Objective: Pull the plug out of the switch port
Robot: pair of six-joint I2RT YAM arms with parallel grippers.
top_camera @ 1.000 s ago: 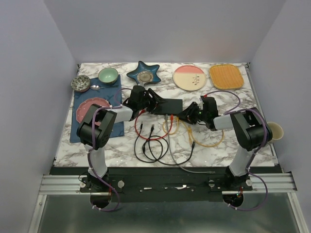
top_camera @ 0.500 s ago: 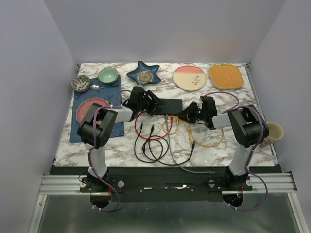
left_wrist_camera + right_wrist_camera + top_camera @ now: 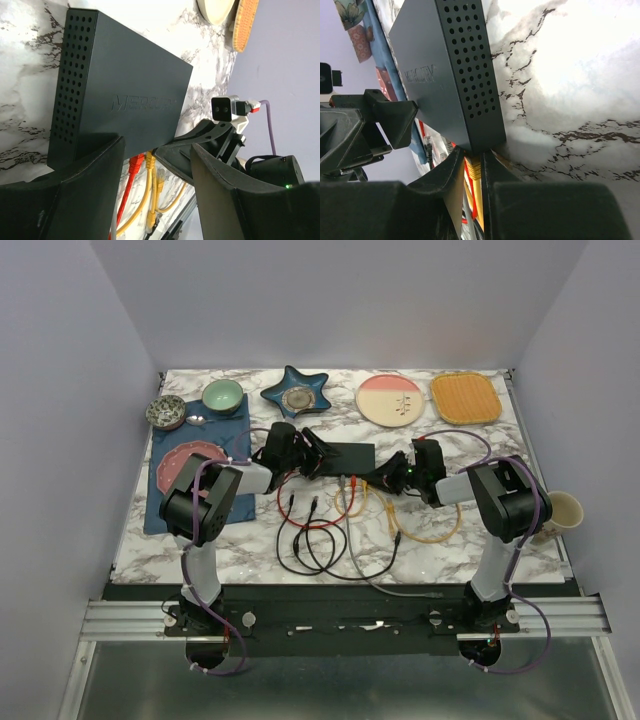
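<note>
Since the earlier frames, the right gripper [image 3: 385,480] has slid left toward the switch [image 3: 338,456] and its jaws have drawn in; the right wrist view shows them now pinching a yellow plug [image 3: 473,170] seated at the switch's socket edge. The left gripper [image 3: 312,455] has barely shifted and sits at the switch's left end, jaws apart, both fingers at the socket edge of the black box; whether the pads actually press it cannot be told.

One switch lies at the centre of the top frame, flat on the marble worktop [image 3: 450,550]. From the left wrist view, three plugs show at its socket edge: one red [image 3: 134,165] and two yellow [image 3: 149,161], though the third, paler one may hang loose.

Below the switch in the top frame, cables spread out: one red cable [image 3: 300,523], one yellow cable [image 3: 430,535], black cables [image 3: 310,560] in loops and one grey cable [image 3: 400,590].

Along the upper edge stand two bowls, a speckled one [image 3: 165,412] and a green one [image 3: 223,396], one star-shaped blue dish [image 3: 296,390], one pink-and-cream plate [image 3: 389,399] and one orange mat [image 3: 466,397]. One red plate [image 3: 185,458] rests on a blue cloth [image 3: 160,510] at left. One cup [image 3: 563,510] sits at the right edge.
</note>
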